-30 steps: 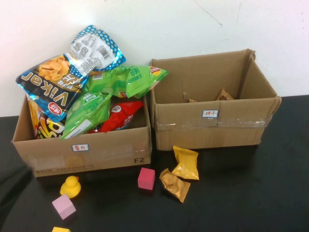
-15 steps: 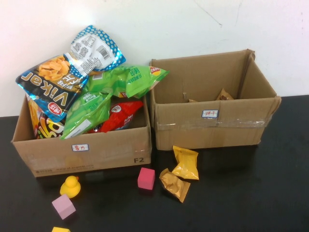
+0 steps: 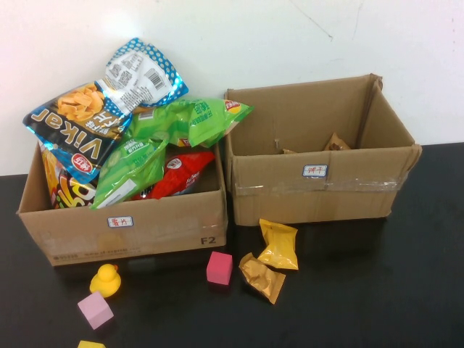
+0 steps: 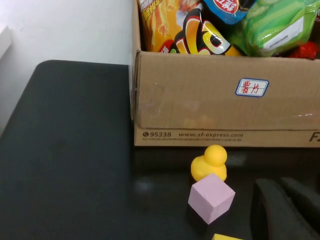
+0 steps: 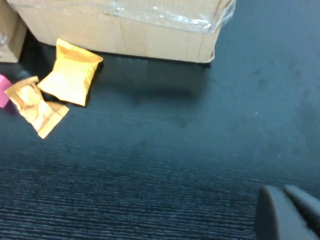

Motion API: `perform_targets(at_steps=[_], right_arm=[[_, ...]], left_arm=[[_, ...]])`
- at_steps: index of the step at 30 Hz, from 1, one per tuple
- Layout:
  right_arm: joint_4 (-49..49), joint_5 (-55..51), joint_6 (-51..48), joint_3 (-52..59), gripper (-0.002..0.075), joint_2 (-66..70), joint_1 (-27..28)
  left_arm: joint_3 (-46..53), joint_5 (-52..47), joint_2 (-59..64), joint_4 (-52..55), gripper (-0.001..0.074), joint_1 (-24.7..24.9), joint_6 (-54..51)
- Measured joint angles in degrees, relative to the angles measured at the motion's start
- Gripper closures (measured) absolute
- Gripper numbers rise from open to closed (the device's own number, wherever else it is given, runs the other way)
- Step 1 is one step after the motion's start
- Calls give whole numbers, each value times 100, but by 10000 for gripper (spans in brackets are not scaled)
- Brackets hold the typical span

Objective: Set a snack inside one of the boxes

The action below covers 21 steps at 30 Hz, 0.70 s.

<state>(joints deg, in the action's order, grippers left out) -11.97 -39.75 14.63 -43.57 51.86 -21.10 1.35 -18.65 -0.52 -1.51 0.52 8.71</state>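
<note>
**High view: two boxes at the wall, two snack packets loose on the worktop, both grippers shut and empty**

On the black worktop (image 3: 377, 290) stand two cardboard boxes side by side against the white wall. The left box (image 3: 130, 232) is heaped with snack bags: a blue chip bag (image 3: 98, 109) on top, green bags (image 3: 174, 130) and a red bag (image 3: 181, 174) beneath. The right box (image 3: 319, 185) is nearly empty, with only two small brown packets partly visible inside.

In front of the right box, on the worktop, lie a yellow snack packet (image 3: 279, 244) and a golden-brown snack packet (image 3: 262, 276), touching each other. Just beside them, toward the left box, sits a pink cube (image 3: 220, 267). Further left are a yellow rubber duck (image 3: 106, 279) and a pale purple cube (image 3: 96, 309), close together in front of the left box.

Neither arm appears in the high view. In the left wrist view, the left gripper (image 4: 287, 207) hangs near the duck and pale cube, fingers together, holding nothing. In the right wrist view, the right gripper (image 5: 287, 212) hovers over bare worktop, well apart from the two packets, fingers together and empty.
</note>
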Motion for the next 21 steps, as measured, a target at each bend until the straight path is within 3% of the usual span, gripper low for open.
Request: perform_targets(at_steps=[16,21], right_arm=[[24,39,0,28,726,326,0],[-269,64,-283,340,726,-668,0]], left_arm=[[-10,-12,0,-14,736,0,86],[-10,-12,0,65,736,0,99]])
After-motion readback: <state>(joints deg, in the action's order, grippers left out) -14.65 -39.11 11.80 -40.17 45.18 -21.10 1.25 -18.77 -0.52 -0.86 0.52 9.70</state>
